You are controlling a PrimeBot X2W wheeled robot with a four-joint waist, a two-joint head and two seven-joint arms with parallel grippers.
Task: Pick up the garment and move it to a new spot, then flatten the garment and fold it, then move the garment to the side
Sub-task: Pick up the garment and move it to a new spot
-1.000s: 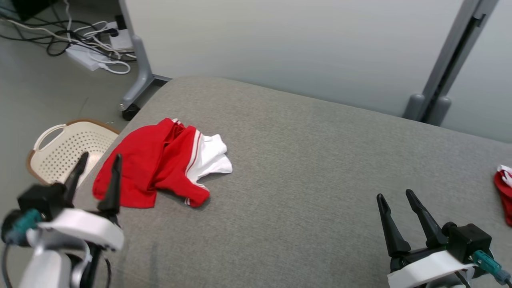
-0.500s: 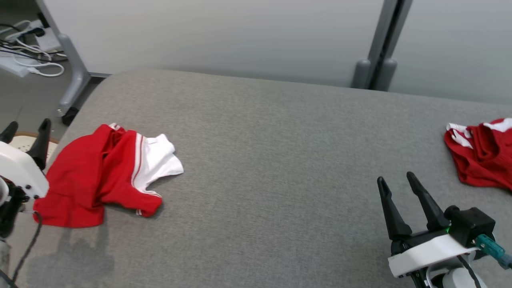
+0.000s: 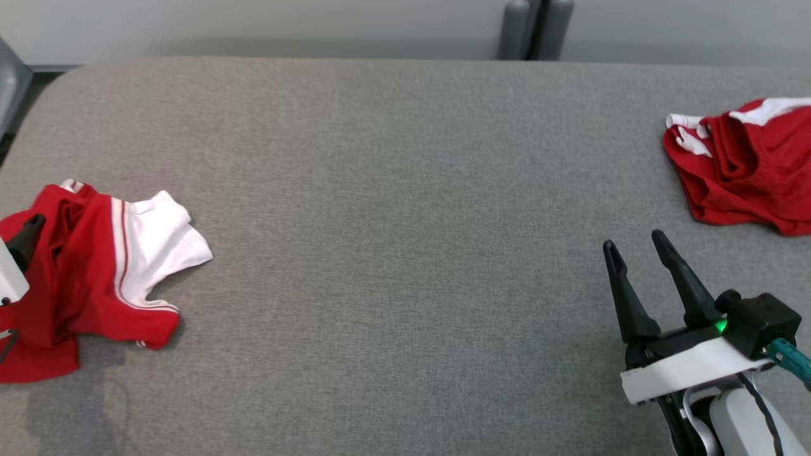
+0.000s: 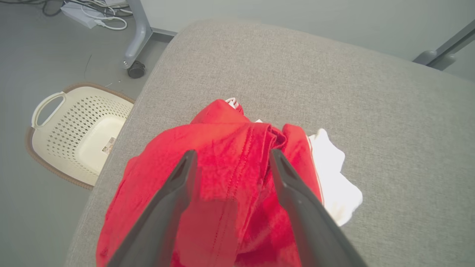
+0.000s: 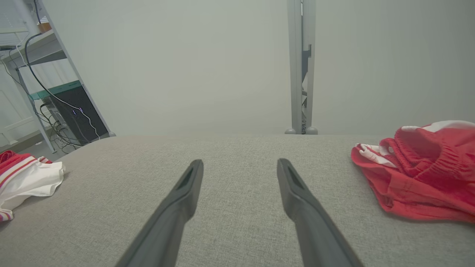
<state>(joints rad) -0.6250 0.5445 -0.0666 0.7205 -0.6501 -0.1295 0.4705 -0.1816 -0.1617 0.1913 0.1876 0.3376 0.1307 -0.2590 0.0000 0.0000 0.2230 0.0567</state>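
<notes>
Two grippers, fingers spread open and empty. Left gripper (image 4: 233, 154) hovers over the crumpled red-and-white cloth garment (image 3: 89, 297) at the frame's left, on the grey fabric tabletop (image 3: 405, 253); right gripper (image 3: 634, 240) waits lower right. Pickup seems pending: lower, then pinch a fold.

Robot test lab, grey partition panels (image 5: 185, 66), castor-footed stand (image 4: 139, 33), floor cables (image 4: 105, 16), computer tower (image 5: 79, 115) by rack (image 5: 41, 46).

We see the garment (image 3: 82, 285) red with a white panel and thin red stripes, the other garment (image 3: 741, 171) red and white, the padded surface (image 3: 405, 221) grey, the perforated basket (image 4: 92, 111) cream, brown-rimmed.
</notes>
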